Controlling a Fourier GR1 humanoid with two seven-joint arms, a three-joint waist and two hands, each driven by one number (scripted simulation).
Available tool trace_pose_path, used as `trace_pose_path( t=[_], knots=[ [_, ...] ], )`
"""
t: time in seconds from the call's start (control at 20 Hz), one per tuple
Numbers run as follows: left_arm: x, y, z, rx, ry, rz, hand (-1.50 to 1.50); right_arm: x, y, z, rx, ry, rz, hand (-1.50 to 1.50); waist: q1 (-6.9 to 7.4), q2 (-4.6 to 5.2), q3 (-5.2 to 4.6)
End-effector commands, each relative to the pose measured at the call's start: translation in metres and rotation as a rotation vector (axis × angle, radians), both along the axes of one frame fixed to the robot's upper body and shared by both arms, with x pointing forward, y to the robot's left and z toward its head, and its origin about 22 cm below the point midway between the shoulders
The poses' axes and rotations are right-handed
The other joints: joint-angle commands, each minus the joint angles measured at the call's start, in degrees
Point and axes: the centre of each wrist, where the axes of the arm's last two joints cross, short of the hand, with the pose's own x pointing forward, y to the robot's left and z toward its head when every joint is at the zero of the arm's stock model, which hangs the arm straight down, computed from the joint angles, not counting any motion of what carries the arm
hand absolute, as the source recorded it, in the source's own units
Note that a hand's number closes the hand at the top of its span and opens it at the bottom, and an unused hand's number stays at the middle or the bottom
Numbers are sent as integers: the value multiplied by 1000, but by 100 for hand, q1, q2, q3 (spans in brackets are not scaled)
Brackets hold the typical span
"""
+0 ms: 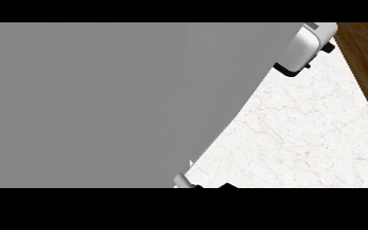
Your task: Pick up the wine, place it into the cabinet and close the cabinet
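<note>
- A flat, plain grey shape [108,102] fills the whole left side and most of the middle of the head view. Its right border runs in a long curve from the top right down to the lower edge near the middle.
- The view is poor here. The shape may be a forearm raised close to the head or a panel, and I cannot tell which.
- To the right of that border lies the white, faintly veined marble surface [302,136], widening toward the lower right.
- At the top right a white appliance [305,48] with rounded corners, a dark base and a small black knob stands on the surface. It is tilted in the view and partly cut off by the grey shape.
- A strip of dark wood [356,48] shows beyond the surface's far right edge.
- At the lower edge, just right of the grey border, sit a small pale grey piece [182,179] and two black tips that probably belong to a hand [228,185], likely the right one. Too little shows to tell whether it is open or closed, or holding anything.
- The wine cannot be made out anywhere, so where it lies relative to that hand cannot be told.
</note>
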Motion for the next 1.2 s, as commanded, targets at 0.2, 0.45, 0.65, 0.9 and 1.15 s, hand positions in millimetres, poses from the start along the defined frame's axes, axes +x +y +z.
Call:
trace_pose_path(
  t=[0.2,0.45,0.65,0.9,1.15],
  knots=[
    [2,56,27,14,-12,-57,150,34,76,-5,-52,-43,-81,150,134,25,6],
    [6,79,21,-3,-5,-67,150,73,112,-2,-55,-75,-193,150,143,59,5],
    [6,85,22,6,-26,-90,150,108,127,12,-18,-41,-277,150,197,71,6],
    [3,106,14,-12,-32,-76,150,162,128,9,-51,-8,-329,150,168,98,5],
    [10,109,24,24,-29,-58,150,212,113,-34,-70,19,-401,150,117,144,12]
  ],
)
